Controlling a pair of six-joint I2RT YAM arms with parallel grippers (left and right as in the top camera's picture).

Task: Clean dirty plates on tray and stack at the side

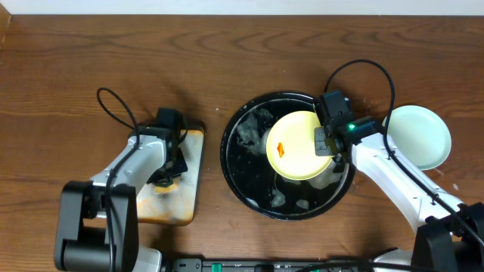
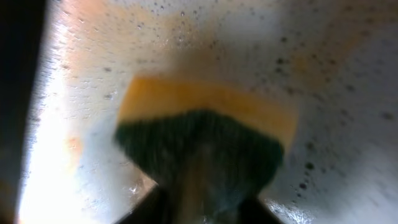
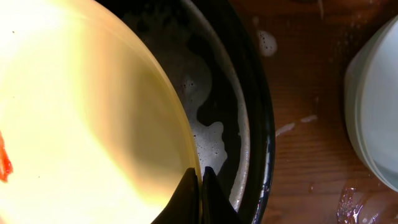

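Observation:
A pale yellow plate with an orange smear is held tilted over the round black tray. My right gripper is shut on the plate's right rim; the right wrist view shows both fingers pinching the yellow rim above the soapy tray. A pale blue-green plate lies on the table right of the tray, also at the right edge of the right wrist view. My left gripper is shut on a yellow-and-green sponge over the metal tray.
Soap foam lies in the black tray. The rectangular rust-stained metal tray is wet and speckled. Water drops lie on the wooden table between the black tray and the blue-green plate.

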